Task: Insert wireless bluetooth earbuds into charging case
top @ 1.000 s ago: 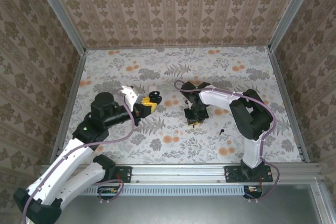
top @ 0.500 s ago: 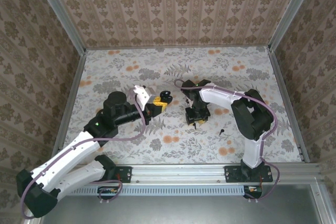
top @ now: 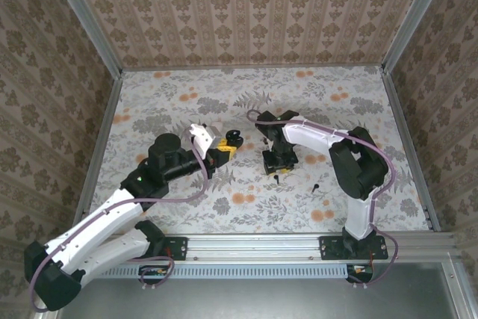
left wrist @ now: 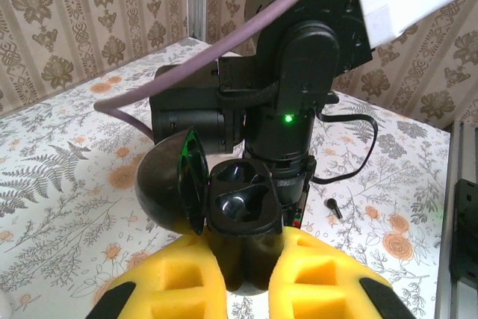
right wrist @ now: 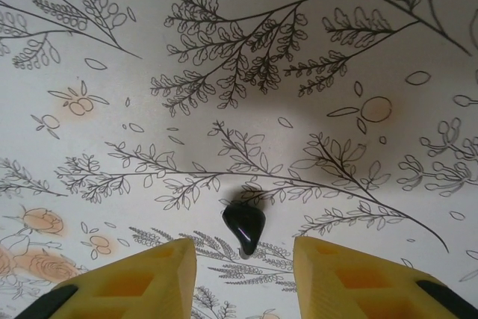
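The charging case [left wrist: 243,203] is black and glossy, its lid [left wrist: 175,184] swung open to the left and its two wells empty. My left gripper [left wrist: 246,248] is shut on the case's lower body, holding it upright above the table [top: 233,137]. Just right of it, my right gripper [top: 275,166] points down at the table. Its yellow fingers [right wrist: 149,278] stand apart, open, around one black earbud [right wrist: 244,228] that lies on the table, touching neither finger. A second earbud [top: 316,185] lies further right, also in the left wrist view [left wrist: 334,208].
The right arm's black wrist [left wrist: 299,72] stands close behind the held case, with its purple cable [top: 258,117] looping over. Patterned walls and metal rails [top: 101,147] enclose the floral table.
My left arm has carried the open case to the right, close to the right gripper. The right jaws have opened, and an earbud now shows on the table below them.
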Controlling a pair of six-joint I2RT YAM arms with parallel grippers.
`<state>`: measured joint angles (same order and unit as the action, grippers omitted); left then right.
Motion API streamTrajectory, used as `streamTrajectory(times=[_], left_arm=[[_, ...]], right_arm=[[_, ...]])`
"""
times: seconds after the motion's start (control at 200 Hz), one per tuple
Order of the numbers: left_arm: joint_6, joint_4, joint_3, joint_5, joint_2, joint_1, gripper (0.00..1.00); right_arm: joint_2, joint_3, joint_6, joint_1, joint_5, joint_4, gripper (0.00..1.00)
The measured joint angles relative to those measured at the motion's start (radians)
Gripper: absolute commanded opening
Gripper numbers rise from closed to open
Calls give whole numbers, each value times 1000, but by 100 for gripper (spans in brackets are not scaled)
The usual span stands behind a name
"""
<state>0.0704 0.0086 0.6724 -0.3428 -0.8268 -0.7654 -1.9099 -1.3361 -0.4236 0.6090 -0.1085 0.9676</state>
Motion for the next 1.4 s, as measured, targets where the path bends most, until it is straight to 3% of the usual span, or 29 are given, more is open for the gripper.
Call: streamTrajectory(times=[0.325,0.54,0.98,1.4], left_arm=[[-4,-1,-6,4,11,0,0],[-7,-2,-13,8,18,0,0],[-13,0,-24,11,19,0,0],[-2,54,-24,6,1,0,0]], right_arm=[[-62,0,-2,9,0,-18,37],[-68,0,-7,7,11,-15,25],[-53,11,-21,7,27,-21,14],[205,34,-21,12,107,-44,13]])
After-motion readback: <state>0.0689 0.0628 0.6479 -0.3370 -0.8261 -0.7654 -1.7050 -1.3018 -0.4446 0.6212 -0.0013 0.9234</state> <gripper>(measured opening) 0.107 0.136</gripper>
